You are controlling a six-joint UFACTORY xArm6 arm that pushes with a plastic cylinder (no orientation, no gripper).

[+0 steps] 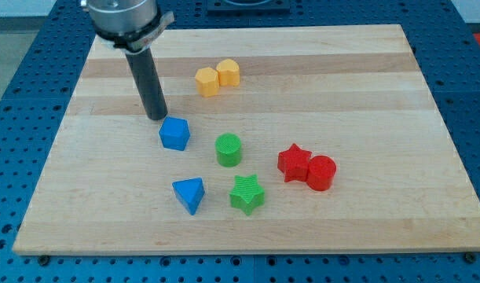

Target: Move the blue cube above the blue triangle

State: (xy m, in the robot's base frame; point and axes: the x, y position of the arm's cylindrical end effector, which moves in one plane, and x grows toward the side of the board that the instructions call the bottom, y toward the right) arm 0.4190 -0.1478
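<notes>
The blue cube sits mid-counter, at 12 o'clock from the blue triangle (well apart). My tip stands at its 11 o'clock, seemingly just short of touching; no gripper exists, so nothing is grasped.

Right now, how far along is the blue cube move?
Mostly done by position: the blue cube already sits toward the view's top of the blue triangle, slightly left of it. In hand: my tip is just up-left of the cube, close to it. Left: perhaps a small nudge rightward to line them up.
</notes>
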